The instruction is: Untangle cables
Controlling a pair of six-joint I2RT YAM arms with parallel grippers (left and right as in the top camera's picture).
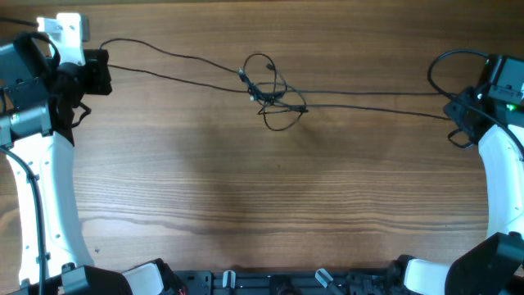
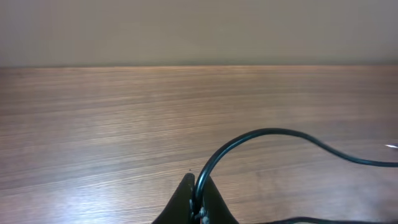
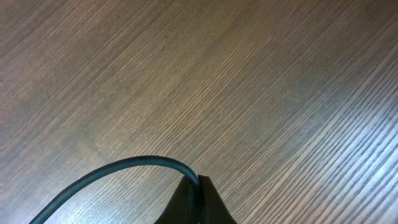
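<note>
On the wooden table point(image 1: 262, 205), the cables point(image 2: 273, 132) bunch into a tangle point(image 1: 270, 92); how many strands cross there is hard to tell. Lines run left of the tangle to the left gripper point(image 1: 100, 70), jaws pinched tight on a strand. Right of it, the right gripper point(image 1: 458, 111) likewise clamps one.

The overhead camera is looking straight down at the whole surface point(image 1: 262, 188); both wrist cameras are peering closely across it.
</note>
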